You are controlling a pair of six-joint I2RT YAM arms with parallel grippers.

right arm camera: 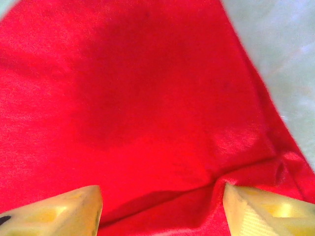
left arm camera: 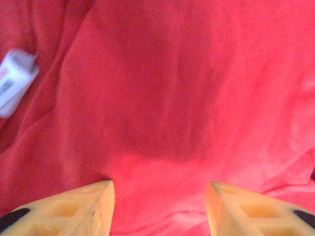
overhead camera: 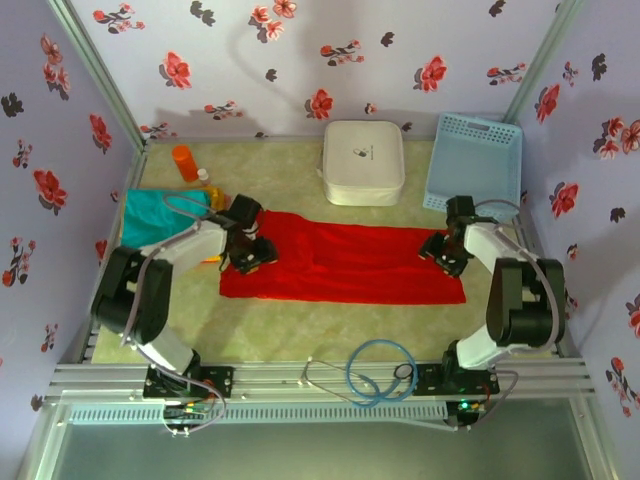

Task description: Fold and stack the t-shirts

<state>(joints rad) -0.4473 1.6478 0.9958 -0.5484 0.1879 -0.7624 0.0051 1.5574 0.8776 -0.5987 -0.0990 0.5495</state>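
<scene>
My left gripper [left arm camera: 158, 206] and right gripper [right arm camera: 162, 211] stand with jaws apart, pinching nothing, low over opposite ends of the red t-shirt [overhead camera: 345, 265]. It lies directly beneath them as a long band (seemingly folded lengthwise, not yet compact). The white tag [left arm camera: 15, 78] ahead-left of my left fingers has print too blurred to read. Outboard of that gripper, the teal t-shirt [overhead camera: 150, 212] lies folded, on a stack already begun. The white case [overhead camera: 363, 160] farther off bears an unreadable logo.
</scene>
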